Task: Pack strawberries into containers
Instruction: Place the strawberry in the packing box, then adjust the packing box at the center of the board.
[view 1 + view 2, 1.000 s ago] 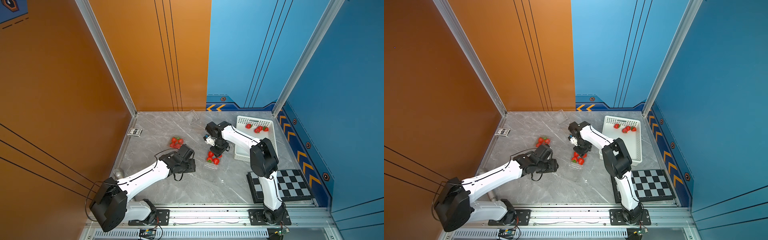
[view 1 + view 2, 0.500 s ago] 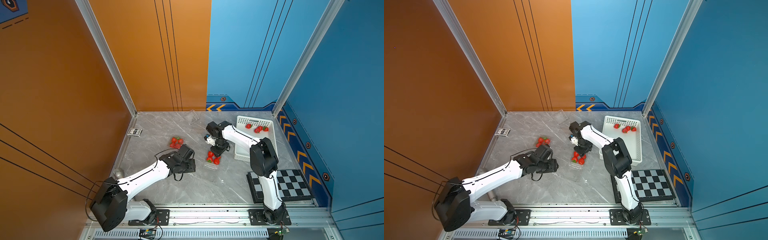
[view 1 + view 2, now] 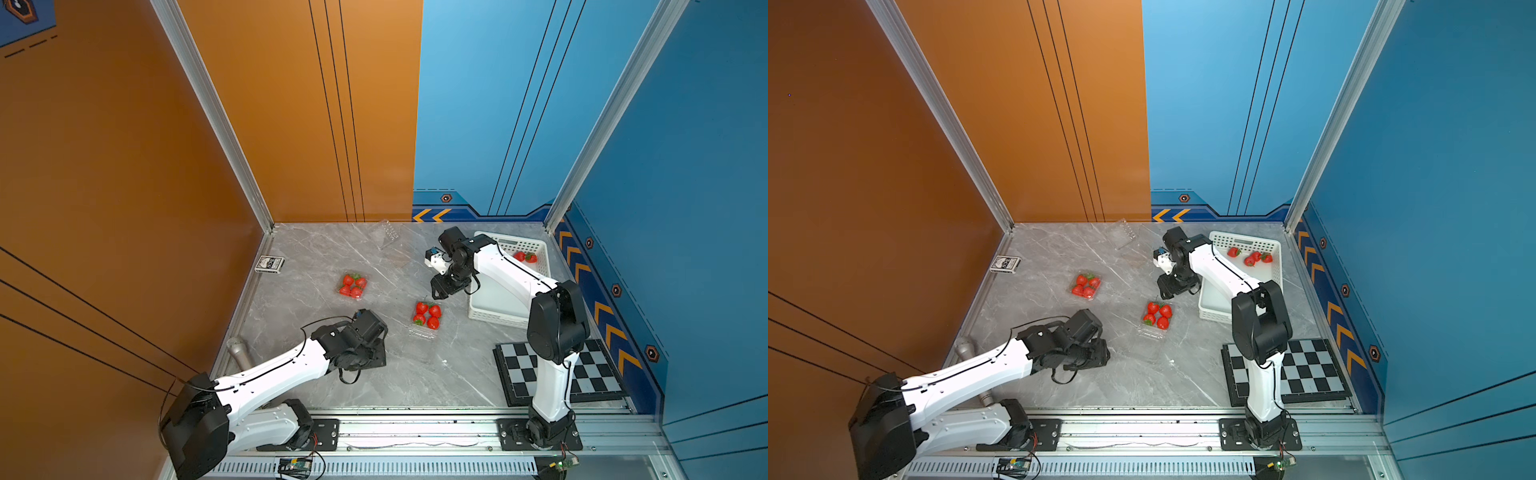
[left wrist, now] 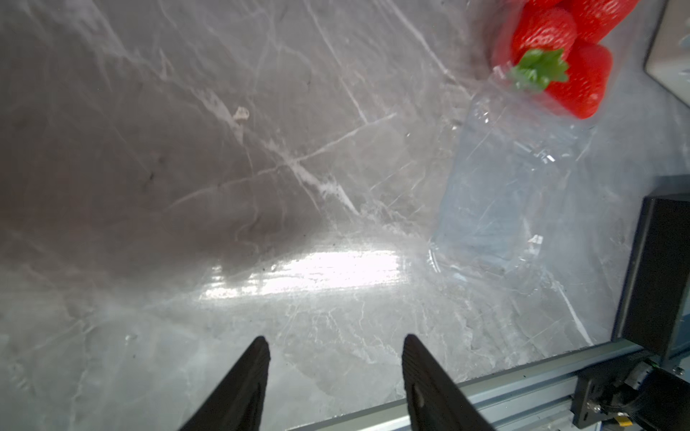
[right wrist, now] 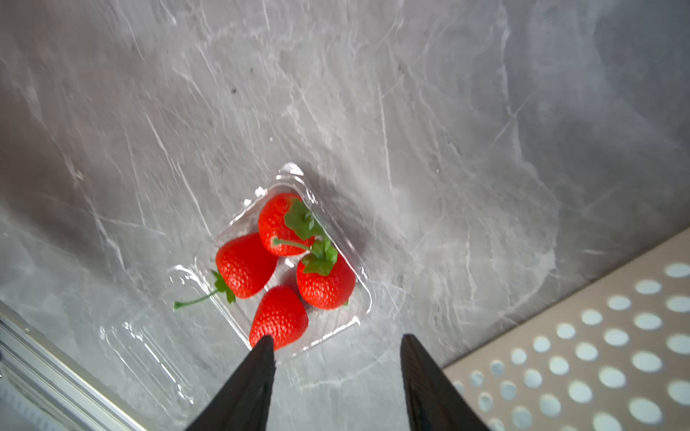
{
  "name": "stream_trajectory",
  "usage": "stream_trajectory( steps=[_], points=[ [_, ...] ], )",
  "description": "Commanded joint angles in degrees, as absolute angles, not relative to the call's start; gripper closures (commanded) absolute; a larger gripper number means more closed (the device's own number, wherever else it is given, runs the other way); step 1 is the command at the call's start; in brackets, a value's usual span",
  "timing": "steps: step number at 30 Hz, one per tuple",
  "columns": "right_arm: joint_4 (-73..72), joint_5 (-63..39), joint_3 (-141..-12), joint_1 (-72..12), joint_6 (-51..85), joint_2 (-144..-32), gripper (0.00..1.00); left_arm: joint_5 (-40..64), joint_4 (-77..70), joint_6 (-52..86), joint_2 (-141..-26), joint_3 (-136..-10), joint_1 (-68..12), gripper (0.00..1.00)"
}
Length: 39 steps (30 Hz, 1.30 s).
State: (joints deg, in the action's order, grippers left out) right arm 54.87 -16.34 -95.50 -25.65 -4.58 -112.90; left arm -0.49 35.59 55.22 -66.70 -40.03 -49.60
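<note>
Sitting near the middle of a grey marble table (image 3: pixel 324 249), four strawberries (image 5: pixel 242 265) fill the tray of a clear open container (image 5: pixel 332 328). Its hinged lid (image 5: pixel 149 358) lies flat on the table on the side nearer the robot's bases.

The right gripper (image 5: pixel 336 341) hovers just behind this container, between it and a white perforated basket (image 3: pixel 492 318). Its two black fingers stand apart with nothing between them. A few more strawberries (image 3: pixel 1250 259) lie at the far end of the basket.

Off to the left, well apart, a second container (image 3: pixel 365 291) holds four more red berries; whether its lid is down cannot be told. A third container (image 3: pixel 386 237), clear plastic, stands near the back wall.

The left gripper (image 4: pixel 336 341) hangs low over the table, in front and to the left of the open container. Its fingers are parted and hold nothing.

Further out, a small card box (image 3: pixel 269 264) lies by the left wall, a grey cylinder (image 3: pixel 239 352) lies at the front left, and a black and white checkerboard (image 3: pixel 594 374) lies at the front right.
</note>
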Motion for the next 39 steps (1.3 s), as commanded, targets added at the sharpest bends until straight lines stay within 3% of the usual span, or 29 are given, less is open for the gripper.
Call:
stream_trajectory(
  steps=[1,7,16,39],
  points=[
    [51.33,-22.59,-94.90,-24.29,-0.88,-114.09,0.41,-1.13,33.08,61.91,-67.84,-37.69,-53.48,0.41],
    [50.38,-25.64,-94.81,-23.27,0.02,-115.23,0.39,-0.60,18.56,67.22,-69.24,-32.57,-57.21,0.39],
    [48.29,-29.92,-95.49,-20.24,4.46,-117.57,0.39,0.90,16.80,66.37,-79.85,-35.86,-57.12,0.42],
    [40.97,-36.41,-91.68,-17.06,9.68,-119.46,0.39,-0.27,20.21,65.11,-85.92,-38.50,-52.28,0.44]
  ],
)
